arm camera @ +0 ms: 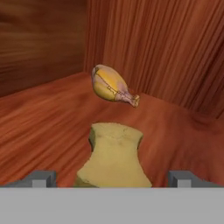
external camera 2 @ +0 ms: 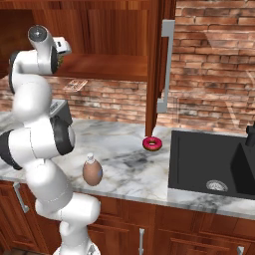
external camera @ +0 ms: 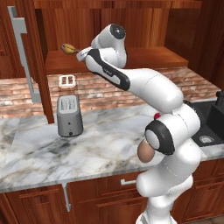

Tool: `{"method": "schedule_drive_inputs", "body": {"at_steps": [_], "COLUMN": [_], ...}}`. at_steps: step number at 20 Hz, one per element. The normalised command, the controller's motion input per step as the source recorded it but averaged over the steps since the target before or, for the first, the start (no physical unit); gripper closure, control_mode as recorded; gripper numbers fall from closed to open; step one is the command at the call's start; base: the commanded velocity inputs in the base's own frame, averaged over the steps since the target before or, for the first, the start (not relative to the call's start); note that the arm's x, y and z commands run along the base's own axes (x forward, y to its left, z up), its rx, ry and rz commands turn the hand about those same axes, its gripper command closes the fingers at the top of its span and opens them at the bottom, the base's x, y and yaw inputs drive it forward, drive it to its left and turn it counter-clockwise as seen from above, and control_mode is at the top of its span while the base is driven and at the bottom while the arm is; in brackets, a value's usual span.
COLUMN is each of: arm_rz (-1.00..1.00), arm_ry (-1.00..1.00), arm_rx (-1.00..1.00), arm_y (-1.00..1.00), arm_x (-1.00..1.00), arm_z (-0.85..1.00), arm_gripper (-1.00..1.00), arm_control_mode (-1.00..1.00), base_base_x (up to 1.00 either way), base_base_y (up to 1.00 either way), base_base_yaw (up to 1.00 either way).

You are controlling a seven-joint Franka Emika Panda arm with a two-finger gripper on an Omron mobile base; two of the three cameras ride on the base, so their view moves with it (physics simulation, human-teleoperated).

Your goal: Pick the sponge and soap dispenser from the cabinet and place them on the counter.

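**Dispenser down, sponge still on the shelf**

Left base view: The arm reaches up into the open cabinet [external camera: 131, 26], its wrist over the wooden shelf [external camera: 144, 59]. A chicken drumstick lies on the shelf just beyond the hand. On the table [external camera: 39, 153] stands a toaster [external camera: 69, 114], and the dispenser [external camera: 145, 152] peeks out from behind the arm's elbow, low on the marble. That reads as half the job done: the bottle is out of the cabinet and set on the table.

Right base view: The dispenser [external camera 2: 92, 172] stands upright near the table's front edge, pump nozzle pointing up, long axis vertical. A doughnut [external camera 2: 152, 144] lies well apart from it, near the sink [external camera 2: 199, 164]. The hand is up at shelf level, partly hidden by the arm's own links.

Hand view: The sponge [arm camera: 114, 159] lies flat on the shelf, directly ahead of the end effector [arm camera: 113, 178] and between its two tips. The jaws stand wide, nothing held, one tip on either side of the near end of the sponge. Its long axis runs away from the camera toward the drumstick [arm camera: 113, 86], which lies just beyond, bone end pointing right and slightly back toward the camera. What remains, by my judgement: close on the sponge, lift it out, and set it on the table.
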Motion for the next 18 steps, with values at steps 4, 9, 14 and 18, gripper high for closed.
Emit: {"method": "schedule_drive_inputs", "body": {"at_steps": [4, 9, 14, 18], "arm_rz": [0.0, 0.0, 0.0, 0.0], "arm_ry": [0.03, 0.03, 0.04, 0.05], "arm_rx": [0.0, 0.0, 0.0, 0.0], "arm_y": [0.12, 0.07, 0.07, 0.11], "arm_x": [0.29, 0.25, 0.27, 0.22], "arm_z": [-0.06, -0.1, -0.14, -0.18], "arm_gripper": [-1.0, -1.0, -1.0, -1.0], "arm_control_mode": [-1.0, -1.0, -1.0, -1.0], "base_base_x": [0.0, 0.0, 0.0, 0.0], "base_base_y": [0.0, 0.0, 0.0, 0.0], "base_base_yaw": [0.0, 0.0, 0.0, 0.0]}}
